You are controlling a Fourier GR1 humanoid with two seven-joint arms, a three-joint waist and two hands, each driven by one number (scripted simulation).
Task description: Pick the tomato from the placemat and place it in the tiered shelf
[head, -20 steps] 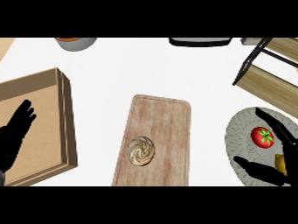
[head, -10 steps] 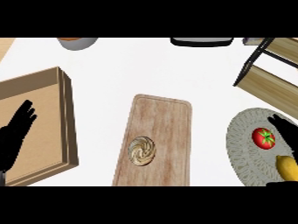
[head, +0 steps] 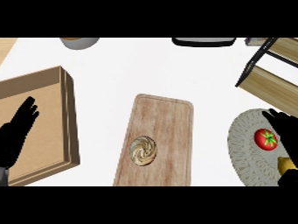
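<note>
A red tomato (head: 265,138) with a green stem lies on the round grey placemat (head: 244,148) at the right edge. My right hand (head: 296,140) hovers just right of it, fingers straight and open, its fingertips reaching past the tomato's far side. The tiered shelf (head: 281,74), wooden boards in a black frame, stands at the upper right, beyond the placemat. My left hand (head: 9,135) rests open at the left edge, over the wooden tray.
A wooden tray (head: 41,87) fills the left side. A long cutting board (head: 164,127) with a swirled pastry (head: 143,150) lies in the middle. A yellow object (head: 285,164) sits on the placemat beneath my right hand. A bowl (head: 80,42) and a dark pan (head: 202,41) sit at the far edge.
My right hand has drawn in toward the right edge and now lies closer beside the tomato. The tomato and left hand have not moved.
</note>
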